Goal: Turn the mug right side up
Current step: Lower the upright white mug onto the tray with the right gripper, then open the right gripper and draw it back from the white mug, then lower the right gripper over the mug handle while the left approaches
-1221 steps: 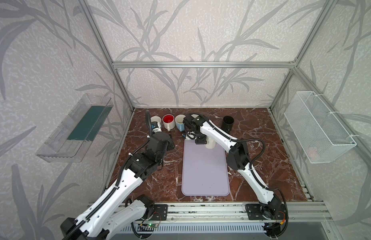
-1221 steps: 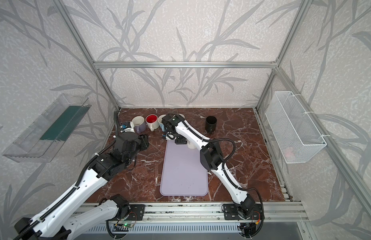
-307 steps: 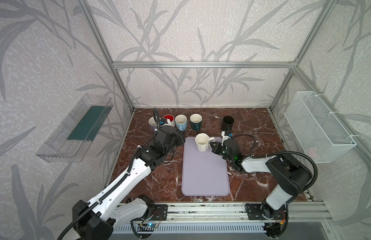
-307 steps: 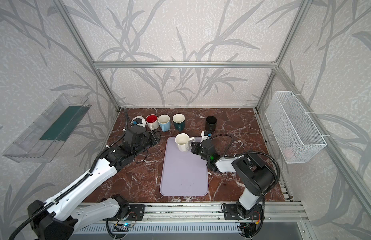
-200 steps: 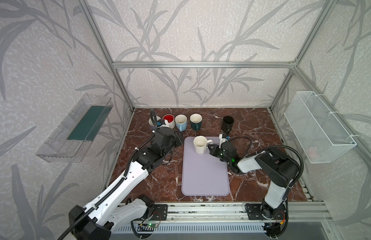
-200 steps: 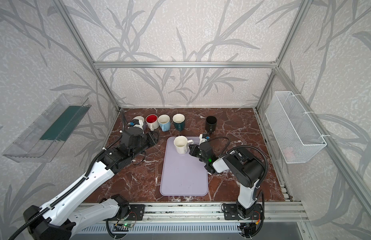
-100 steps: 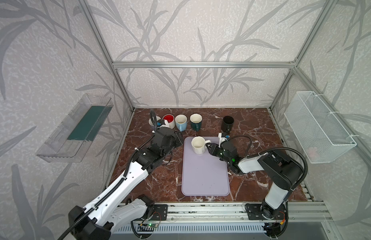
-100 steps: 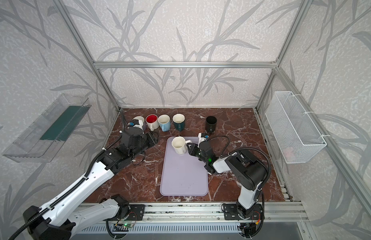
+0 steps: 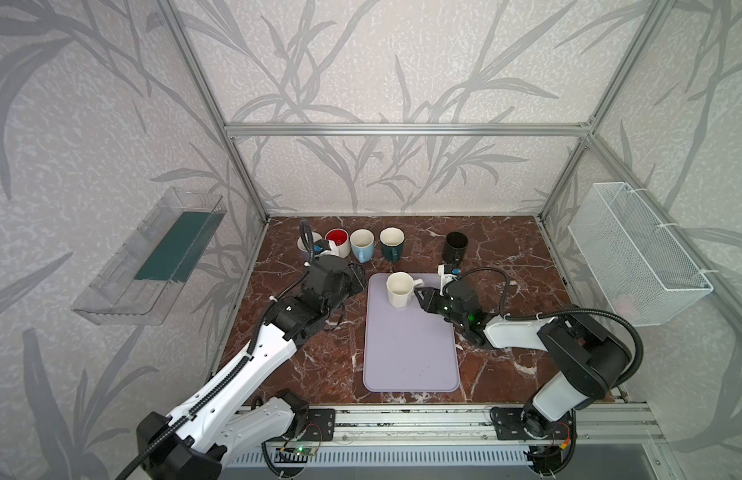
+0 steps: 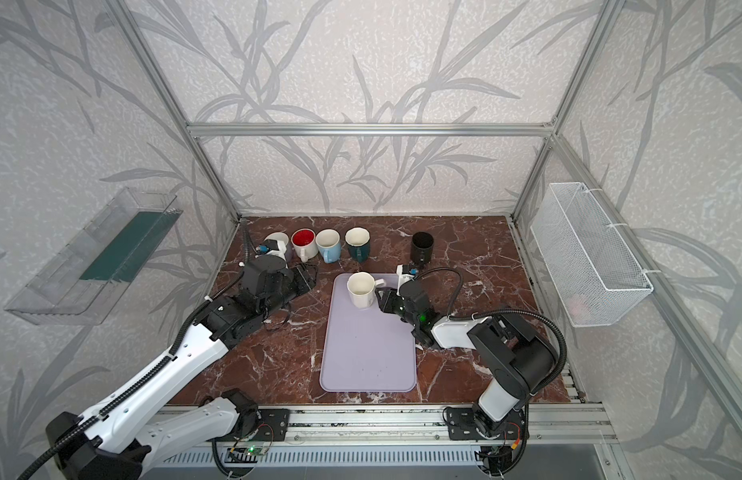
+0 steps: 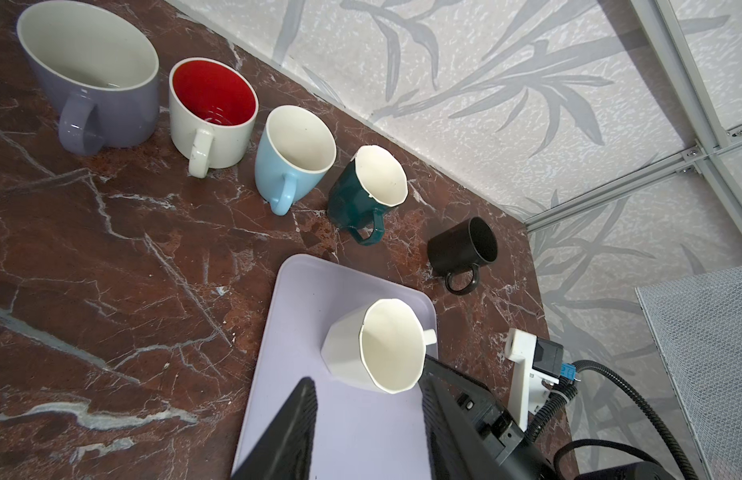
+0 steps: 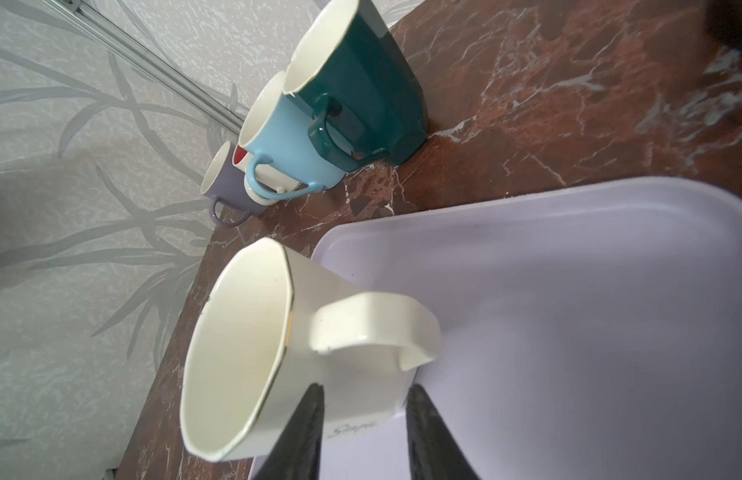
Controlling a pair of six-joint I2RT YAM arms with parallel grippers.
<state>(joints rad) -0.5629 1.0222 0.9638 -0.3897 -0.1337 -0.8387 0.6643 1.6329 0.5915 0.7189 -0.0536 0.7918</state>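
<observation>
- The right gripper (image 9: pixel 419 296) is released: in the right wrist view its two black fingers (image 12: pixel 303 432) stand apart with nothing pinched between them.
- Its tips sit just beside the handle of the white mug (image 9: pixel 399 289), low over the tray. Whether they touch the mug's wall I cannot tell.
- The white mug stands right side up, mouth open to the top, with its handle pointing toward the right gripper.
- The mug rests on the far end of the lilac tray (image 9: pixel 411 357), which lies flat in the middle of the marble table (image 9: pixel 506 249).
- The left gripper (image 9: pixel 358 277) is also released. In the left wrist view its fingers (image 11: pixel 294 424) are spread and hold nothing.
- It hangs at the tray's far left corner, near the white mug but apart from it.
- Along the back of the table stands a row of upright mugs: a purple mug (image 11: pixel 107 112), a red-lined mug (image 9: pixel 337 242), a light blue mug (image 9: pixel 362 245) and a dark green mug (image 9: pixel 391 245).
- A black mug (image 9: pixel 455 245) stands alone, further right, behind the right gripper.
- A wire basket (image 9: pixel 639 253) hangs on the right wall and a clear bin (image 9: pixel 153 257) on the left wall.
</observation>
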